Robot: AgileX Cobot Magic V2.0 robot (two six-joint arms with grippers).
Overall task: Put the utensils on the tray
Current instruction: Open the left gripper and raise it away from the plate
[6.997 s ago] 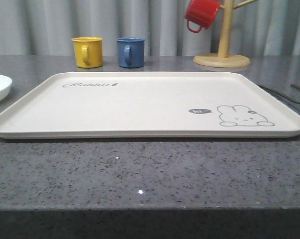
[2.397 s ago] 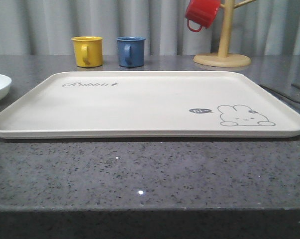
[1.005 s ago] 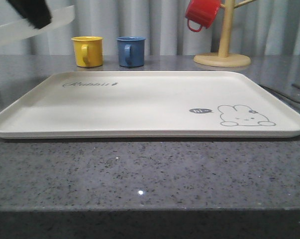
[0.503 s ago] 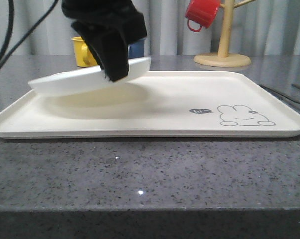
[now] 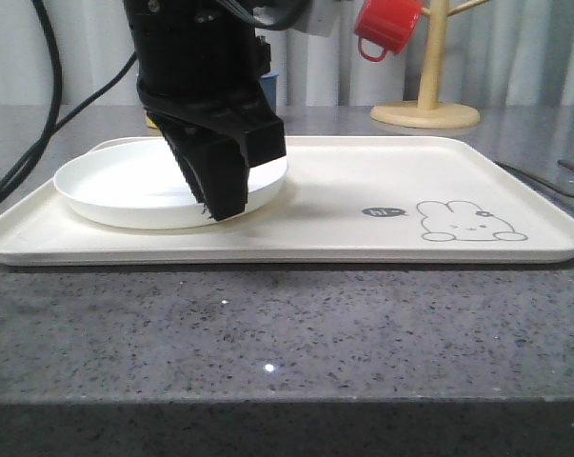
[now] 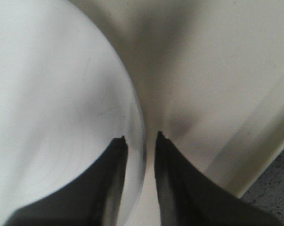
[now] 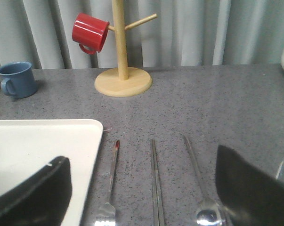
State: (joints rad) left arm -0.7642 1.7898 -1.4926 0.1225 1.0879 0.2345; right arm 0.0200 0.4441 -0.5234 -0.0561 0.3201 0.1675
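The round white plate (image 5: 125, 186) rests on the left part of the cream tray (image 5: 410, 171). My left gripper (image 5: 220, 205) reaches down over the plate's right rim. In the left wrist view the two black fingers of the left gripper (image 6: 141, 139) are opening at the rim of the plate (image 6: 47, 94), one inside and one outside, above the tray (image 6: 217, 70). My right gripper (image 7: 142, 157) hangs wide open above the table, right of the tray (image 7: 38, 141). Below it lie a fork (image 7: 112, 174), chopsticks (image 7: 155, 179) and a spoon (image 7: 196, 169), side by side.
A red mug (image 5: 386, 27) hangs on the wooden mug stand (image 5: 425, 114) at the back right. A blue mug (image 7: 17, 79) stands behind the tray. A black cable (image 5: 39, 124) trails down from the left arm. The counter's front edge is close to the tray.
The left gripper has come in from the left with the plate, carried it tilted over the tray and lowered it; the plate now lies flat on the tray.
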